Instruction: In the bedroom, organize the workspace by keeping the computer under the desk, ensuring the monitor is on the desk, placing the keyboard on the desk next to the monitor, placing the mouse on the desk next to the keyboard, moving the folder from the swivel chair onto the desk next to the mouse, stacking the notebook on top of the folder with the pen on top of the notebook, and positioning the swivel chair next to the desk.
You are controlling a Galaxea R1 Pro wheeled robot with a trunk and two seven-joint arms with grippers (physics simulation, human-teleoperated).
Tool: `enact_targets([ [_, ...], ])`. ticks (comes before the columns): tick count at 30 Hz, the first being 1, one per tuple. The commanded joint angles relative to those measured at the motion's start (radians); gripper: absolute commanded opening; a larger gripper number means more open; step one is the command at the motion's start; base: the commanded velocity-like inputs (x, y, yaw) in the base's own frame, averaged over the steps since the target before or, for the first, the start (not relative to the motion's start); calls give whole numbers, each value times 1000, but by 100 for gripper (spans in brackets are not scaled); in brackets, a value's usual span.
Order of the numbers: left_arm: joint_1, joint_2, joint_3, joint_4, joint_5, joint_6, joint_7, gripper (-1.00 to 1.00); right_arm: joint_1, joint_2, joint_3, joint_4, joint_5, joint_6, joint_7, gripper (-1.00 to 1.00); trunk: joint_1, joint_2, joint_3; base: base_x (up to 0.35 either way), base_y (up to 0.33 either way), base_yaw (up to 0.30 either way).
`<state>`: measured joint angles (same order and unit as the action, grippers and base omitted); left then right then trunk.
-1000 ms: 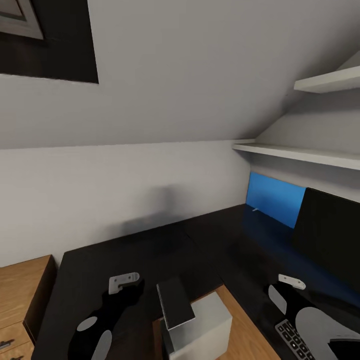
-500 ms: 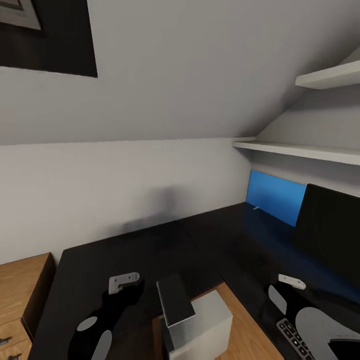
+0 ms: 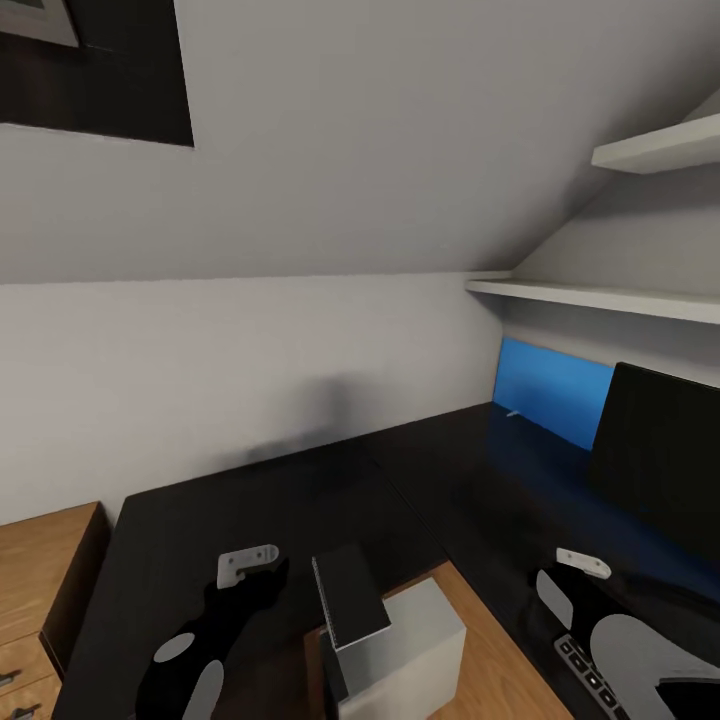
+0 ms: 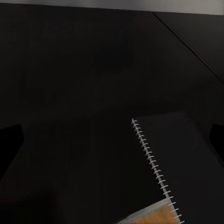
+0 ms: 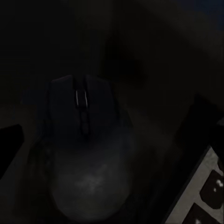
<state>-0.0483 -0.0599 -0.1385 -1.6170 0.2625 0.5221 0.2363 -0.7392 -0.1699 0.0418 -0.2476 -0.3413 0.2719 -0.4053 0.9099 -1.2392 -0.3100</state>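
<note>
Overhead, head view: the black L-shaped counter (image 3: 300, 500) wraps a corner under the sloped grey wall, its top bare between both arms. The left tool (image 3: 246, 565) hangs over the counter's inner edge, just beside the notebook (image 3: 350, 595), which lies tilted on the computer (image 3: 415, 650) standing on the wood floor in the notch. The right tool (image 3: 582, 564) hovers above the counter in front of the monitor (image 3: 660, 470); the keyboard (image 3: 595, 680) peeks out at the arm's near side. A wood chest (image 3: 40, 580) butts the counter's far left end. Whether either tool is spread or pressed together, cannot tell.

Left wrist view: spiral-bound notebook (image 4: 182, 154), its corner overhanging wood floor; dark counter beyond.

Right wrist view: mouse (image 5: 81, 140) on the counter, near the keyboard (image 5: 205, 196) corner but apart from it.
</note>
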Motion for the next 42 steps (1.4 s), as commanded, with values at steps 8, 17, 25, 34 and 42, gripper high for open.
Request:
enact_targets([
  [8,-1,0,-2,-1,11,4,9,100,0,1,6,-10,1,6,-3,100,0,-1,-1,0,0,0],
  [17,-1,1,-2,0,11,4,9,100,3,8,7,-124,1,-21,-2,100,0,-1,-1,0,0,0],
  [25,-1,2,-1,0,11,4,9,100,62,38,34,-336,-3,29,-9,100,0,-1,-1,0,0,0],
  [34,-1,3,-1,0,11,4,9,100,78,86,36,-459,-17,132,-31,100,0,-1,-1,0,0,38],
  [42,-1,3,-1,1,9,5,9,100,102,162,38,-487,-12,141,-114,100,0,-1,-1,0,0,240],
])
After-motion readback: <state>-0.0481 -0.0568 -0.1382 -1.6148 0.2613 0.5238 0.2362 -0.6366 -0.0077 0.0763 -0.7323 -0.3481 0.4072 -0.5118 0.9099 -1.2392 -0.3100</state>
